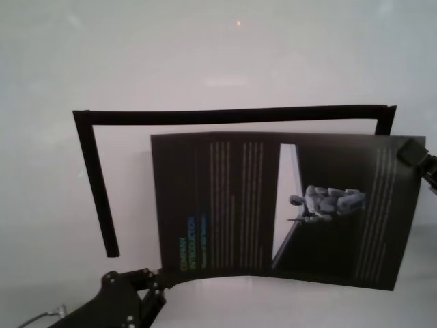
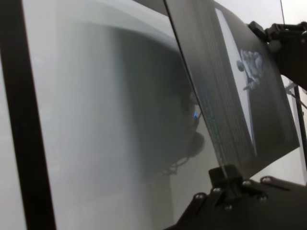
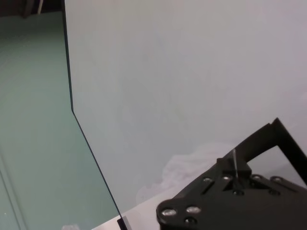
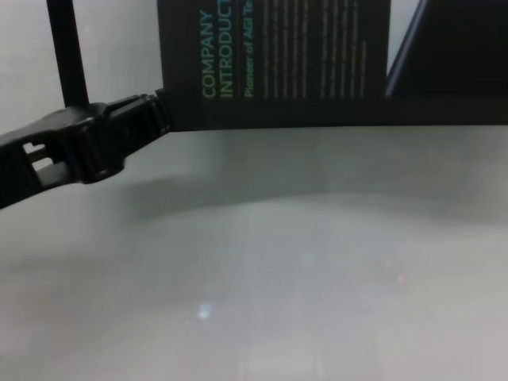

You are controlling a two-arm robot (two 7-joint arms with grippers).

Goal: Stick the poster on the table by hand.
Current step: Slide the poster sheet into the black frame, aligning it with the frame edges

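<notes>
The poster (image 1: 273, 205), a black sheet with a "COMPANY INTRODUCTION" heading and a pale diagonal stripe, hangs a little above the pale table (image 1: 205, 41), held between both hands. My left gripper (image 1: 158, 275) is shut on its near left corner; this also shows in the chest view (image 4: 161, 113) and the left wrist view (image 2: 229, 175). My right gripper (image 1: 412, 148) is shut on its far right corner. In the right wrist view the fingers (image 3: 235, 173) pinch the thin sheet edge, and the pale table (image 3: 192, 72) fills most of the picture.
A thin black strip (image 1: 225, 115) lies on the table along the poster's far side, turns at the left, and runs toward me (image 1: 99, 191). It also shows in the chest view (image 4: 67, 48) and the left wrist view (image 2: 24, 120).
</notes>
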